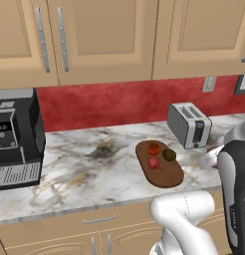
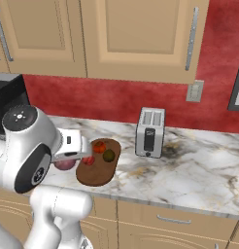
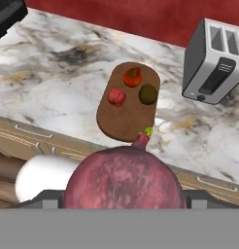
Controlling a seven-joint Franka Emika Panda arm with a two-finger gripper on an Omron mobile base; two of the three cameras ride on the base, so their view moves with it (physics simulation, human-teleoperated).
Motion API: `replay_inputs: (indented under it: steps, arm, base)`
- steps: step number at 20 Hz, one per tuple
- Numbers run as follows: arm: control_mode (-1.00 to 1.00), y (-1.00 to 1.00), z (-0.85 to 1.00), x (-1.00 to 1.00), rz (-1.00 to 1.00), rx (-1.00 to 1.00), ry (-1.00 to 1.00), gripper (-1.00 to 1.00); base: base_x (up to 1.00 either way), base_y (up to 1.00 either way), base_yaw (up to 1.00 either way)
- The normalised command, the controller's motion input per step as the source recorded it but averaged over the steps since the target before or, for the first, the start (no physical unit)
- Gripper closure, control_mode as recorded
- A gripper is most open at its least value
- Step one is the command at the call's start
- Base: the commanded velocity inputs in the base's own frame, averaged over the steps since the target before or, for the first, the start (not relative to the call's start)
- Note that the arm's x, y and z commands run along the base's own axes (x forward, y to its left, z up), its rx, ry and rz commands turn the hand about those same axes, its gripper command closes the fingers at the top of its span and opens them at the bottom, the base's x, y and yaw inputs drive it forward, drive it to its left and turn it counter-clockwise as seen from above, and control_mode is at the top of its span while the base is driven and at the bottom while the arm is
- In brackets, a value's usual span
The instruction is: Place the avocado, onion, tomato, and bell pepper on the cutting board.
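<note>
The onion fills the lower middle of the hand view, a pinkish-purple ball with a short stem and a green tip pointing up at the frame's centre. It sits between the jaws of the gripper, which stand wide and are clamped on its sides; only dark bits of them show to the left and right of the ball. In the right base view the onion peeks out at centre left, under the white hand, just left of the board and above the counter's front edge.

The board lies in the middle of the hand view, a dark oval on the marble counter. Three items rest on its upper half: the tomato at the top, the red pepper lower left of it, and the dark avocado to the right. They sit near one another but apart. In the left base view the board is right of centre with the same three on its far end: tomato, pepper, avocado.

A toaster stands in the upper right of the hand view, well apart from the board. A black coffee machine occupies the left edge of the left base view
</note>
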Motion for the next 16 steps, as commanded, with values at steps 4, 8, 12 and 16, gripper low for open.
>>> replay_inputs:
  steps: [4, 8, 12, 16]
  arm:
    - [-1.00, -0.02, -0.29, 0.12, 0.00, 0.00, -0.01, 1.00]
    - [-1.00, 0.00, -0.39, 0.09, 0.00, 0.00, -0.09, 1.00]
    - [-1.00, 0.00, -0.39, 0.20, 0.00, 0.00, -0.10, 1.00]
    - [-1.00, 0.00, -0.40, 0.25, 0.00, 0.00, -0.17, 1.00]
  base:
    - [0.00, 0.00, 0.00]
    - [0.00, 0.00, 0.00]
    - [0.00, 0.00, 0.00]
    - [0.00, 0.00, 0.00]
